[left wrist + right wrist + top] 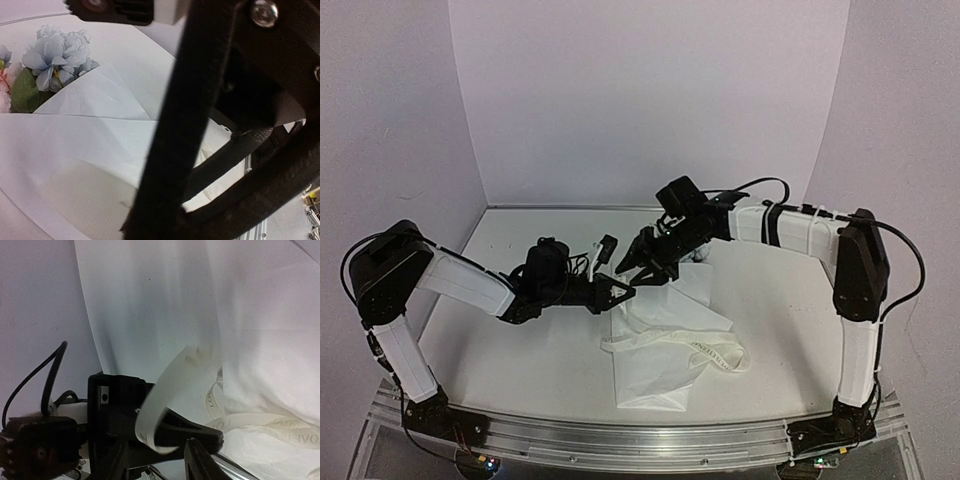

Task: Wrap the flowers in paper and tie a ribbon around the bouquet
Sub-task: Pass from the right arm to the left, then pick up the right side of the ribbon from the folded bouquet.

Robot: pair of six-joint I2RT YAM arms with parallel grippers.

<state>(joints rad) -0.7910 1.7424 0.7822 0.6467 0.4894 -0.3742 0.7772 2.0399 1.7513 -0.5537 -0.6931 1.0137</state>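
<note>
Flowers (56, 54) are wrapped in paper (655, 375), ribbon (720, 357) is looped loosely round it, no knot yet. Left tool (623, 290) is clamped shut, right tool (638, 270) is partly open, holding nothing.

Two arms reaching inward, grippers nearly meeting.
The left arm (460, 280) lies low and stretched out, its left gripper (623, 290) clamped shut. The right arm (790, 225) folds over from an upright elbow, right gripper (633, 267) tilted down, fingers parted.

The white table (520, 350) bears the bouquet (655, 370) lying flat, the ribbon (720, 353) draped across it.
</note>
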